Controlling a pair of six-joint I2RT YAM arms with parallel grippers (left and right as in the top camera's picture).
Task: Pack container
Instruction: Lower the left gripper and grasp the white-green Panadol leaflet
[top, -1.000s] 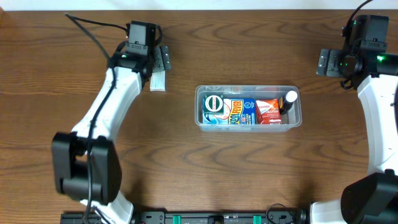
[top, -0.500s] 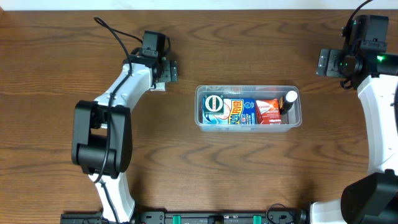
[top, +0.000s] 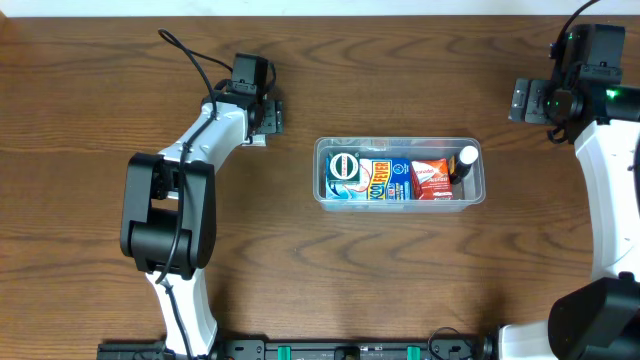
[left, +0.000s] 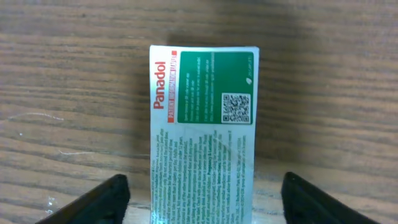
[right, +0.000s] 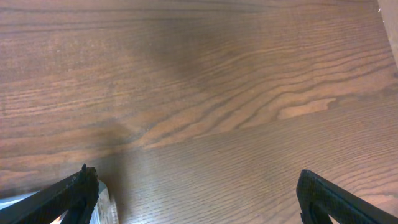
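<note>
Container (top: 400, 141) sits centre-right on the table (top: 400, 280). We count four items inside: one round green-white item (top: 344, 166), one blue-yellow packet (top: 384, 181), one red box (top: 431, 179), one white-capped bottle (top: 466, 160). One Panadol box (left: 202, 124) lies well left, straddled by the left gripper (left: 203, 202), jaws spread, not touching. Right gripper (right: 196, 196) is spread wide and holds nothing.

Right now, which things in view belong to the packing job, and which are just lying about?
Job: clear rectangular plastic container, holding a blue Kool Fever box, red packet, round green-and-white-topped item and white-capped dark bottle; white-and-green Panadol carton, straddled by the open left gripper.
Just there: brown wooden table; right gripper, open over bare wood.
</note>
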